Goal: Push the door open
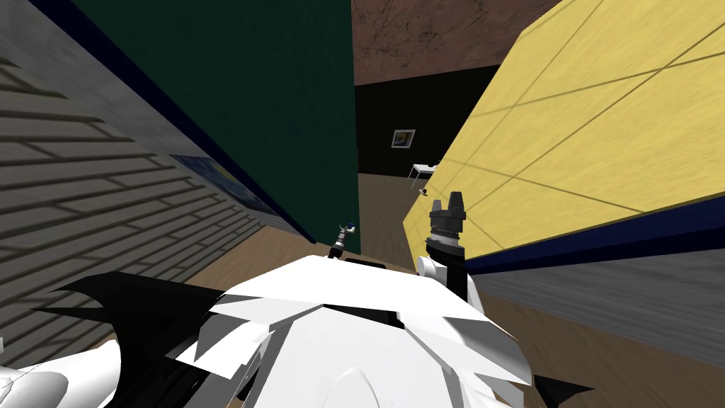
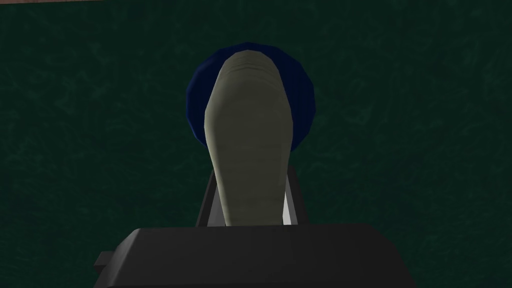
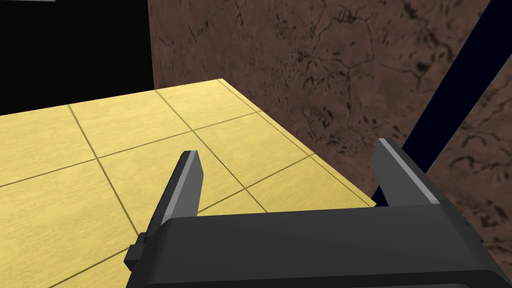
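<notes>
- Door (image 1: 283, 106), dark green and flat, fills upper left of head frame.
- Left gripper (image 2: 250, 175) grasps its grey-beige lever handle (image 2: 247, 125) at frame centre.
- Right gripper (image 3: 287, 150) is released beside yellow panelled door (image 3: 100, 165).

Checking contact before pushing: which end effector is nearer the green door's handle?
Left. The left end effector grips the handle; the right end effector hangs apart, by the yellow panel.

my left gripper (image 1: 340, 244) sits low at the little grey handle with a blue base (image 1: 347, 228) on the dark green flat door (image 1: 283, 106) | my right gripper (image 1: 447, 205) is in front of the yellow panelled door (image 1: 602, 127) | gap between them: black area, small framed picture (image 1: 403, 138), small white table (image 1: 423, 168)
</notes>
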Controlling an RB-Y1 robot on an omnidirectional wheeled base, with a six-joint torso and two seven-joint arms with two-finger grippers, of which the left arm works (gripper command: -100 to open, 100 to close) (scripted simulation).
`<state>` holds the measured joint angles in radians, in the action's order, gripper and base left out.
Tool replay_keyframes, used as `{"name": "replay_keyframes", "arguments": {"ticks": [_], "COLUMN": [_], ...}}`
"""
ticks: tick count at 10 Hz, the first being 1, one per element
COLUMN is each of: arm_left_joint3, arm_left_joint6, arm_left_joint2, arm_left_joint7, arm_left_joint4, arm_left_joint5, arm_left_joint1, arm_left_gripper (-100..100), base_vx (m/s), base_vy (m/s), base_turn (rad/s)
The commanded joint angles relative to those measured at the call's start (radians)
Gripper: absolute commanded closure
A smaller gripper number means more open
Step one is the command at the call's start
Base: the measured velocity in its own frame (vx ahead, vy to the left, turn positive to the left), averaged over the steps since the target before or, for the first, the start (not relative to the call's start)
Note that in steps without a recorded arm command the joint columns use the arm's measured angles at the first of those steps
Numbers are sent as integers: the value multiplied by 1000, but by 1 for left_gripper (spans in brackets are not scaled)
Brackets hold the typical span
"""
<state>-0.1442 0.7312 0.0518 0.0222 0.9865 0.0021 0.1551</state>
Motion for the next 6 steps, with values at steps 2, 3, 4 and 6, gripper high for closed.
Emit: {"name": "replay_keyframes", "arguments": {"ticks": [2,3,4,6], "arm_left_joint3": [18,26,36,59], "arm_left_joint6": [0,0,0,0], "arm_left_joint2": [8,11,14,20], "arm_left_joint7": [-4,-6,-9,-15], "arm_left_joint4": [2,1,-1,-5], "arm_left_joint5": [8,11,16,26], "arm_left_joint1": [-6,-7,-8,-11], "arm_left_gripper": [100,100,100,100], "base_vx": [153,153,190,202], "base_vy": [-58,-59,-53,-66], "base_turn": [39,31,50,50]}}
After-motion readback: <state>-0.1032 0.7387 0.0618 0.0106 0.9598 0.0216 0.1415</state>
